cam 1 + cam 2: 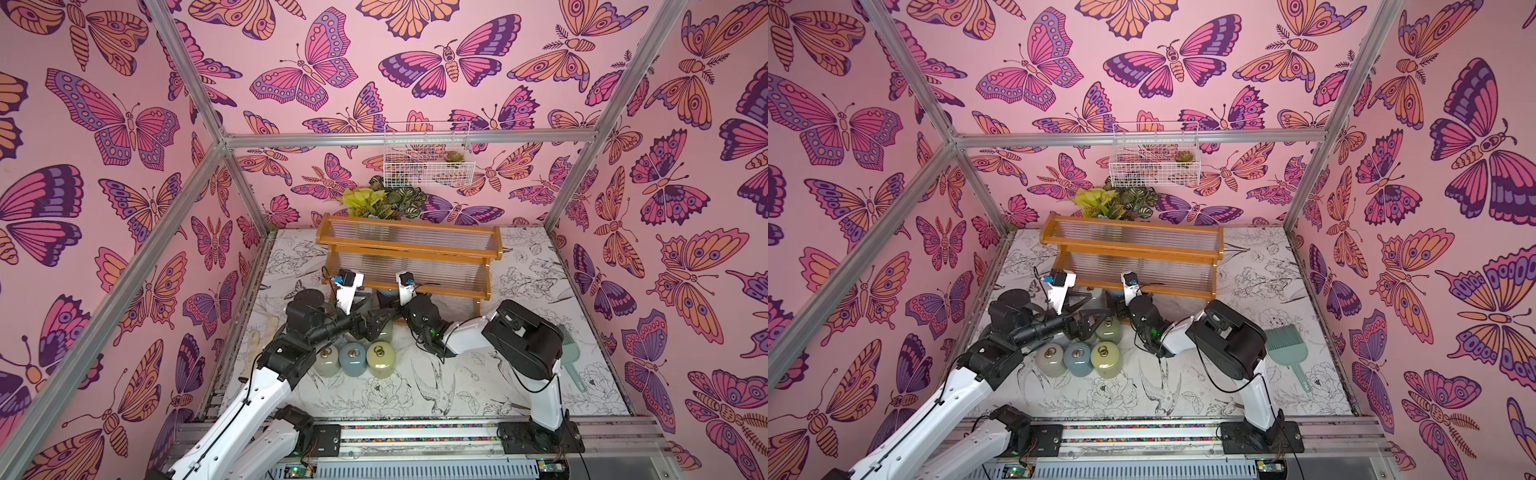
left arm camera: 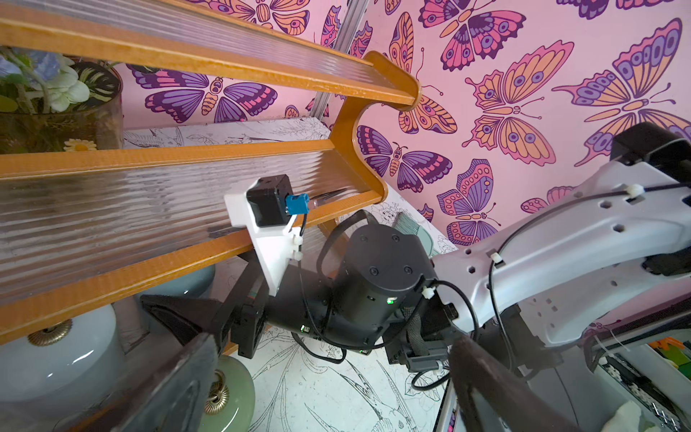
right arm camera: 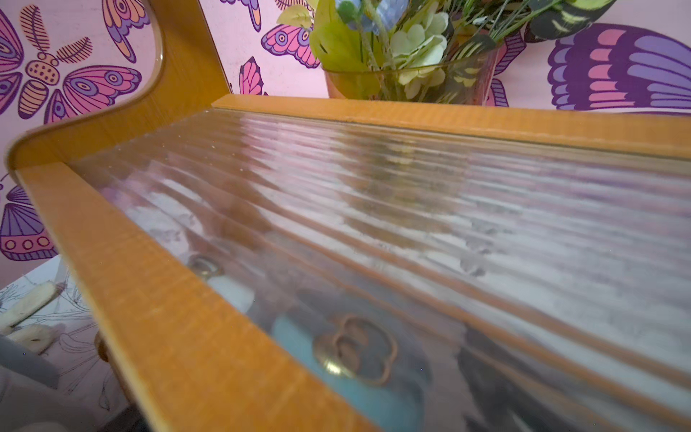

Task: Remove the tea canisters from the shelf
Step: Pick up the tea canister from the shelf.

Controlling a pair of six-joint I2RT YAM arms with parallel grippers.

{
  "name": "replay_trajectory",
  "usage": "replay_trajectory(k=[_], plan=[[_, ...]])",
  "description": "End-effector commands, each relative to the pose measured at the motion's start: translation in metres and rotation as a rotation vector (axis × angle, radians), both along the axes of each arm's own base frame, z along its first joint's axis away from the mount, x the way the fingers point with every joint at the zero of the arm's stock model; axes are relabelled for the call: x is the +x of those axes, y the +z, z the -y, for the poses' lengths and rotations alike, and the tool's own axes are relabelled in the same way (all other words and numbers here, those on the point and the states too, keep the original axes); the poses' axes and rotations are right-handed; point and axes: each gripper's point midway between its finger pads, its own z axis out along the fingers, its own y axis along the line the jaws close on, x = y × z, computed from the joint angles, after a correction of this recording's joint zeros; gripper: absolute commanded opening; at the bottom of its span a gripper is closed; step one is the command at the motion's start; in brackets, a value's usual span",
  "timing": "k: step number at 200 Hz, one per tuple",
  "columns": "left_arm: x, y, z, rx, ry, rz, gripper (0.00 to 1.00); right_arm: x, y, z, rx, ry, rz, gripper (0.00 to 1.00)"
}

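Three canisters [image 1: 352, 360] stand on the desk [image 1: 478, 374] before the left gripper [image 1: 376, 324], which hovers, jaws apart, over a green canister [image 1: 1108, 331]. The right gripper [image 1: 384, 301] is beside a blue canister [image 1: 389, 293] under the shelf's [image 1: 409, 247] lowest tier.

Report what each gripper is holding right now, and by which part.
Left gripper: jaws open, nothing held. Right gripper: reaches under the lowest tier of the shelf, beside a blue-grey canister; whether it grips cannot be told.
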Motion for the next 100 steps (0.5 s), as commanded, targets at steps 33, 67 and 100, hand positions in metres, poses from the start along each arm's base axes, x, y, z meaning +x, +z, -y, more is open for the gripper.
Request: replay_trajectory(k=[33,67,100], plan=[[-0.003,-0.004,-0.004,-0.018,0.003,0.013,1.00,0.014,-0.018,-0.011,-0.064,-0.004,-0.060,0.99],[-0.005,-0.003,-0.007,-0.023,0.009,0.021,1.00,0.020,-0.025,-0.006,-0.090,-0.053,-0.096,0.99],[-0.006,-0.004,-0.010,-0.027,0.016,0.023,1.00,0.024,-0.031,0.000,-0.122,-0.102,-0.121,0.98]])
